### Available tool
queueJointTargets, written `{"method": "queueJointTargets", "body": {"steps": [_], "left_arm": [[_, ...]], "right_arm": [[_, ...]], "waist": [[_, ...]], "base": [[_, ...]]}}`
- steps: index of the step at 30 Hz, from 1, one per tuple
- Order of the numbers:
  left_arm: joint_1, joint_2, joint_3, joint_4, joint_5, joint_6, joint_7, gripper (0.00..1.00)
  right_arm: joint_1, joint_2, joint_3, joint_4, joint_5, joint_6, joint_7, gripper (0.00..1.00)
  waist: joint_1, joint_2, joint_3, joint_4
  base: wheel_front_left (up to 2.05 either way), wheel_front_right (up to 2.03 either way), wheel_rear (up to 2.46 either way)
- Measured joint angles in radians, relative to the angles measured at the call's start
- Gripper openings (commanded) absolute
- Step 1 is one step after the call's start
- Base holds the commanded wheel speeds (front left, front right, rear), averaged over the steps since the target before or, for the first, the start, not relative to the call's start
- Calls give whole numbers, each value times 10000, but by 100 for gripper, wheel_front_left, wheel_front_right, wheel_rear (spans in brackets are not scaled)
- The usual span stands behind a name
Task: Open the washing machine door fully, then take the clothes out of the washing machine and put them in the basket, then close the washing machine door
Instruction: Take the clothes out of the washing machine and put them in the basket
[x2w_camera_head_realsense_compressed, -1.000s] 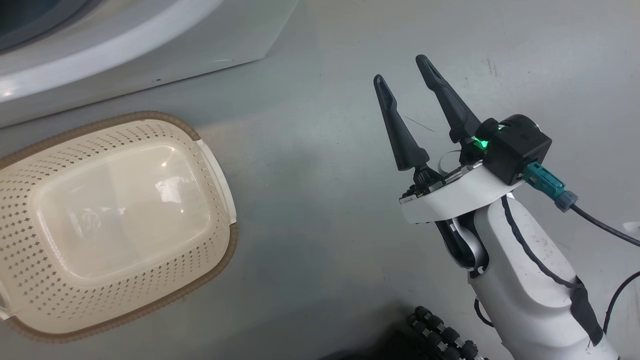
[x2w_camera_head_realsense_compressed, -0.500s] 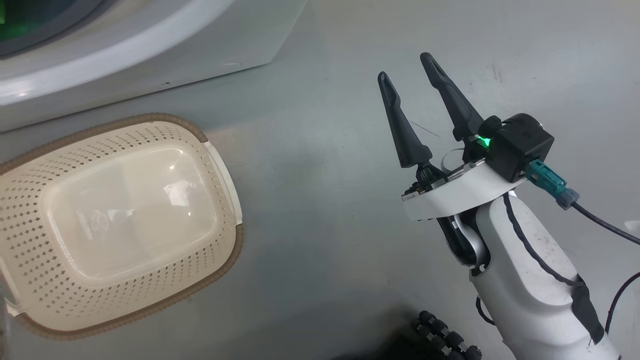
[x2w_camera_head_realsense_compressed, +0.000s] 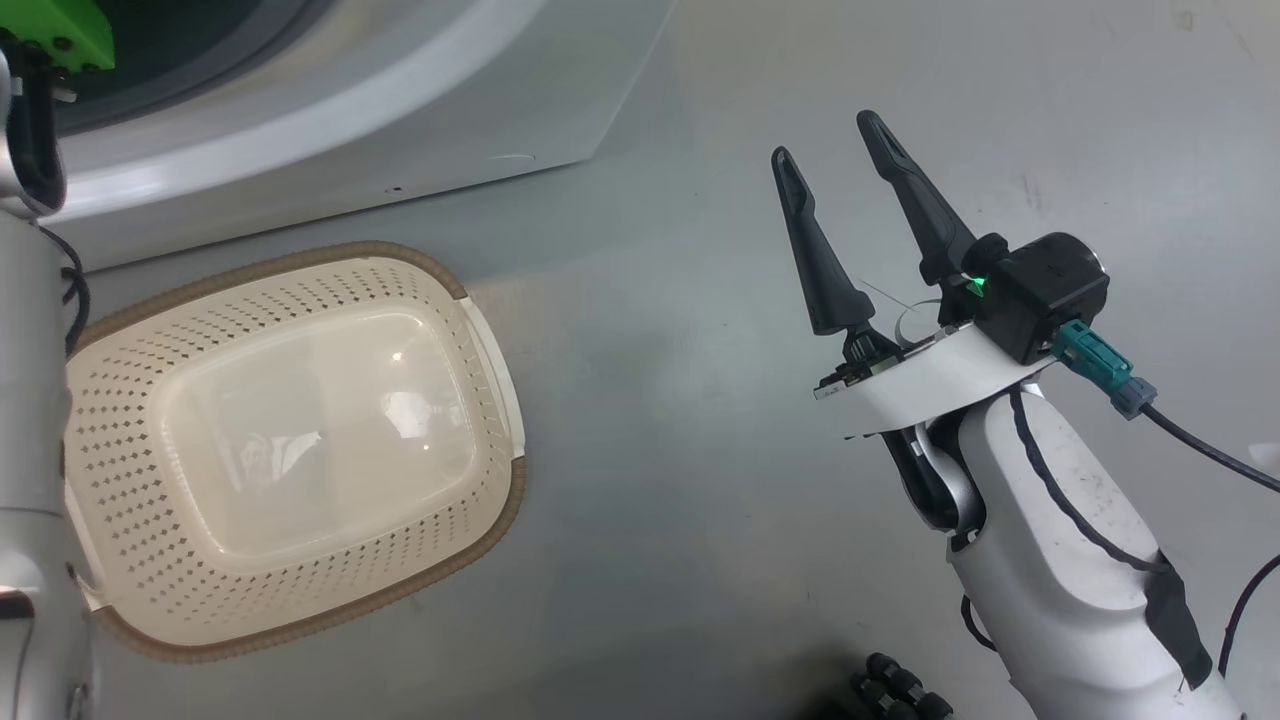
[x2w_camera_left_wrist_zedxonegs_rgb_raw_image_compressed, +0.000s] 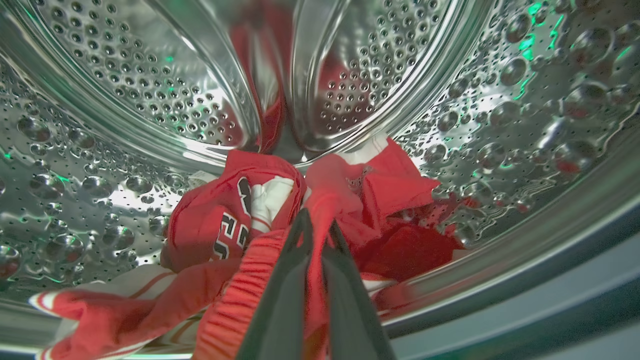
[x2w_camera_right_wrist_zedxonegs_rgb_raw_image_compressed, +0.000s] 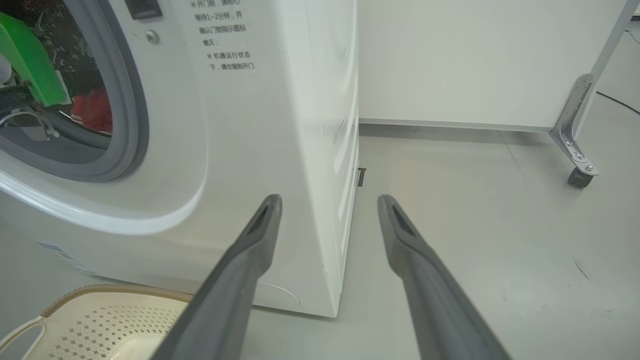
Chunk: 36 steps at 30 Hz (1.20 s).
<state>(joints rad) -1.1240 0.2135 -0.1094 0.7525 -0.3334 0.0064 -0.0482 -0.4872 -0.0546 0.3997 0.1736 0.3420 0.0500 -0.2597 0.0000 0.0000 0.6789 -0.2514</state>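
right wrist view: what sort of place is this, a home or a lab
Likely a lab or test space, not a home: the washing machine stands on a bare grey floor near a plain white partition with a caster wheel.

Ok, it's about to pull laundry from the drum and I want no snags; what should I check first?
1. Left tool shut on the clothes: ok, red fabric pinched in it.
2. Basket empty, beside the washing machine: ok.
3. Right tool open, clear of the basket: ok.
4. Door out of the way: cannot tell.
5. Only one piece gripped: cannot tell.
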Motion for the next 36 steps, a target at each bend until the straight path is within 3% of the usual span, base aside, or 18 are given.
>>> {"method": "queueJointTargets", "body": {"steps": [11, 28, 36], "left_arm": [[1310, -431, 67, -775, -54, -31, -1925, 0], [3897, -872, 92, -2715, 27, 182, -2040, 0], [4919, -1099, 341, -4951, 209, 328, -2071, 0]], "right_arm": [[194, -8, -169, 244, -295, 13, 0, 100], [1095, -15, -516, 675, -477, 105, 0, 100], [1600, -15, -742, 909, -552, 198, 0, 100]], "waist": [[0, 0, -671, 466], [-1, 0, -2094, 1203], [-1, 0, -2980, 1557]], "base": [[0, 0, 0], [0, 0, 0], [0, 0, 0]]}}
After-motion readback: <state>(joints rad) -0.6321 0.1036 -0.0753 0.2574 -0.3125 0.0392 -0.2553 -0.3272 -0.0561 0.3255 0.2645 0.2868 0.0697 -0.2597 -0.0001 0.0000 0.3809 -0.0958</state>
